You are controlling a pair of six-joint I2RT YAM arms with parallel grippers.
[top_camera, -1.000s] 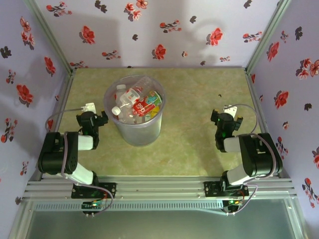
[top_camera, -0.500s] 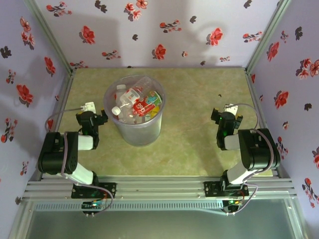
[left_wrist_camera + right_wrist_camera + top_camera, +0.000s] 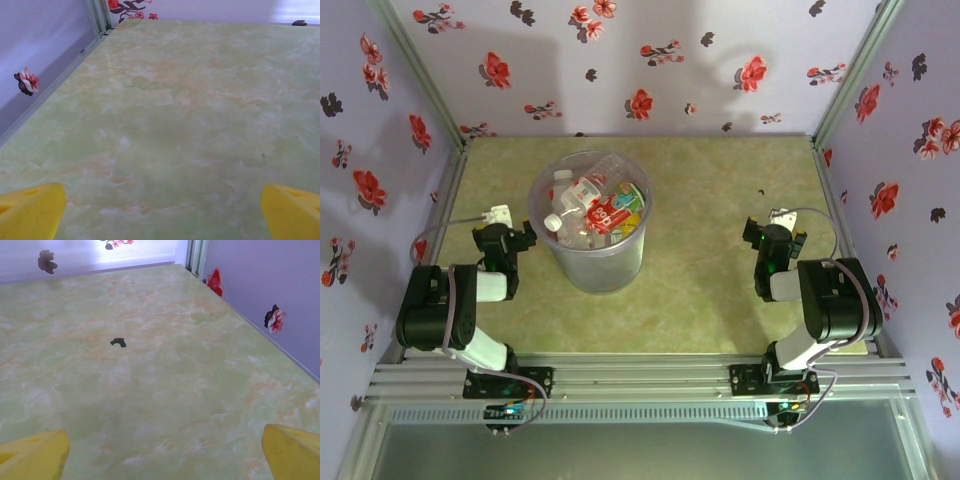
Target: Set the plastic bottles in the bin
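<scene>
From above, we see the plastic bottles (image 3: 588, 205), clear with red labels, heaped inside the translucent grey tapered bin (image 3: 598, 268); a knock from the left gripper (image 3: 507, 237) beside it could tip it. Left wrist: yellow fingers (image 3: 30, 210) spread wide, empty, over glossy marbled table (image 3: 190, 100). Right wrist: right gripper (image 3: 160, 452) equally wide, empty.

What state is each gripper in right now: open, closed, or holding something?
Left gripper: open, holding nothing.
Right gripper: open, holding nothing.
</scene>
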